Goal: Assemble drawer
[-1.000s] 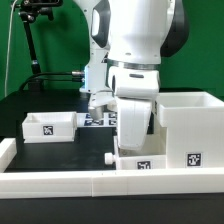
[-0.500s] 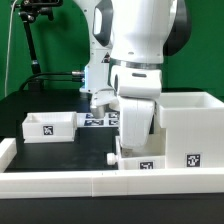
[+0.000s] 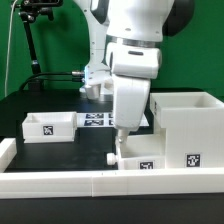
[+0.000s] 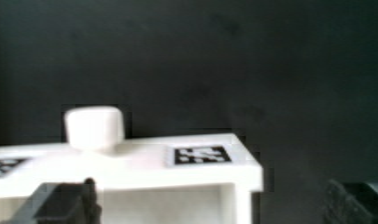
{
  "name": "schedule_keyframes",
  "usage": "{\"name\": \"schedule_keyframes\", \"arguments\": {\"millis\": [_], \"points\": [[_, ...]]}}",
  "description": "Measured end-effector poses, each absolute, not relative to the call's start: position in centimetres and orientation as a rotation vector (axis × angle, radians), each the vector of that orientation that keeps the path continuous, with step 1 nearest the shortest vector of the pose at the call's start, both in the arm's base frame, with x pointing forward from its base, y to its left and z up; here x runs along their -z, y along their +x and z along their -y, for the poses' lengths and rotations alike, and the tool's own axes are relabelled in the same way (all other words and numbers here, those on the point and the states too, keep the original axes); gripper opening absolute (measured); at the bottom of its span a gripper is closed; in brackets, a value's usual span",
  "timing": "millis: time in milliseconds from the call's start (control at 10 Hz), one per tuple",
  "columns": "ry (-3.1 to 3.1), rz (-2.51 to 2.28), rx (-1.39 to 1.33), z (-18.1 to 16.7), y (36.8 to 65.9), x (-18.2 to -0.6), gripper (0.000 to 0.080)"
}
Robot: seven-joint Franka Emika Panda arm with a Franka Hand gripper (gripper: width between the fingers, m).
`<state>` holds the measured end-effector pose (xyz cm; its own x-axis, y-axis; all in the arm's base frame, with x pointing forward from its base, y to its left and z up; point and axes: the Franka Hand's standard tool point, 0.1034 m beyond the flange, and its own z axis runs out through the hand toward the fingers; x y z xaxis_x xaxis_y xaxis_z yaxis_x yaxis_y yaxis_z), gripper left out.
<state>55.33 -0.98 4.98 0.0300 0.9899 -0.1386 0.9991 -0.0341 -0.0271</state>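
The white boxy drawer casing (image 3: 186, 124) stands at the exterior view's right, with a tag on its front. One small white tray (image 3: 49, 126) lies at the exterior view's left. A second tray (image 3: 140, 160) lies in front, against the casing's lower side. My gripper (image 3: 121, 141) hangs just above this second tray, open and empty. In the wrist view the tray (image 4: 141, 168) shows its white knob (image 4: 93, 126) and two tags. My gripper (image 4: 212, 206) has its dark fingers (image 4: 65, 203) wide apart on either side of the tray's wall, holding nothing.
A long low white wall (image 3: 90, 183) runs along the front of the black table. The marker board (image 3: 97, 119) lies flat behind the gripper, between the left tray and the casing. A black stand (image 3: 33, 40) rises at the back left.
The arm has risen and tilted, lifting the gripper a little above the front tray. The trays and casing have not moved.
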Motion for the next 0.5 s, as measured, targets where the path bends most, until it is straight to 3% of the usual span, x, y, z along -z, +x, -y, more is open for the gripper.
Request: {"name": "schedule_keyframes", "arguments": {"millis": [200,500], "points": [[2.183,-2.131,0.184,4.0,55.6,-5.5,0.0646],[2.195,-2.143,0.206,6.4,54.8,-4.0,0.0649]]}}
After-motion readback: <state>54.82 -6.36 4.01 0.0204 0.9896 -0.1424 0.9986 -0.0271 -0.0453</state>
